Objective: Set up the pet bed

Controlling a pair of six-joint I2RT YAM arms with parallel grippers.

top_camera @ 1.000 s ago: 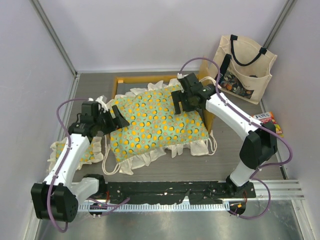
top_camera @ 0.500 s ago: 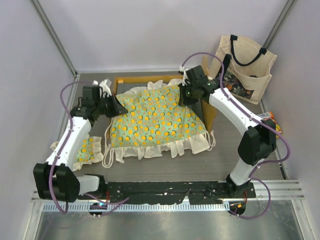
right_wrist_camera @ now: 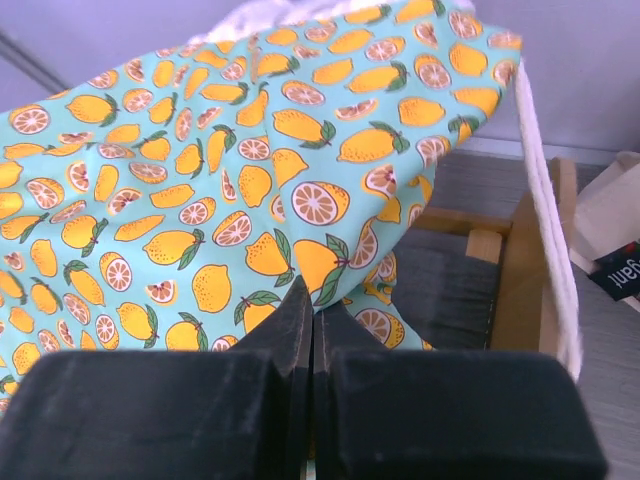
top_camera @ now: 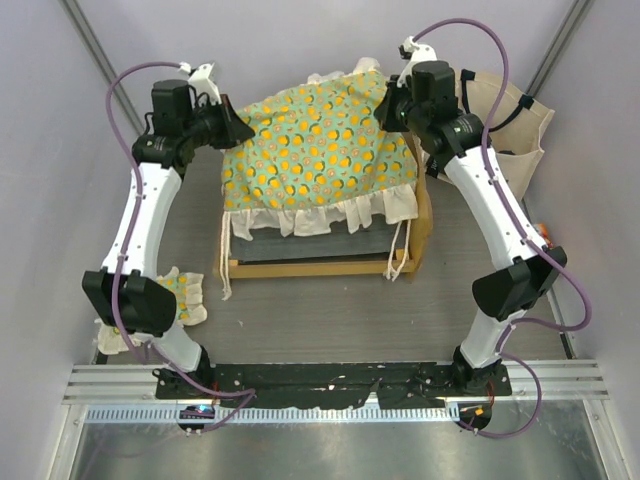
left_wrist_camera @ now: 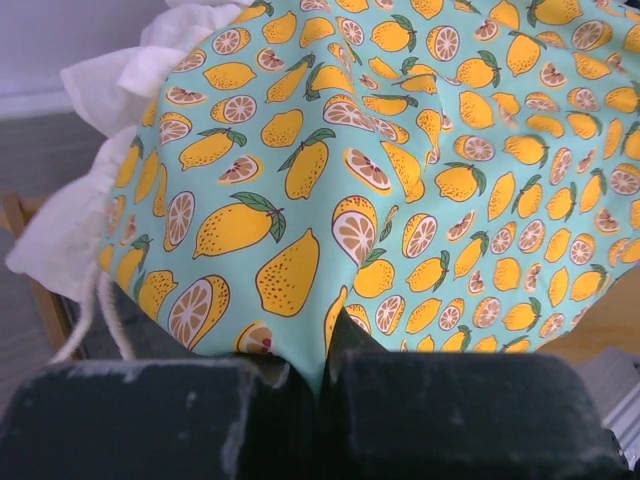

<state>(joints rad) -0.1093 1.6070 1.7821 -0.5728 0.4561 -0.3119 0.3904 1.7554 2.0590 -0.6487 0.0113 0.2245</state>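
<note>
- Green lemon-print cushion (top_camera: 315,140) sits upper centre, lifted over the wooden frame (top_camera: 320,268), ruffle edge dangling above it.
- The left gripper (top_camera: 232,128) and right gripper (top_camera: 385,108) each pinch a top corner tight.
- The tote bag (top_camera: 505,120) crowds the upper right.

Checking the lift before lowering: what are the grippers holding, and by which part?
Both hold the mattress cushion: left gripper pinches fabric near its far left corner, right gripper near its far right.

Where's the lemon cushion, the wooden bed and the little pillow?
lemon cushion (top_camera: 315,150): top view, middle of its printed face.
wooden bed (top_camera: 310,268): top view, on its near rail.
little pillow (top_camera: 186,288): top view, on the printed part that shows.
</note>
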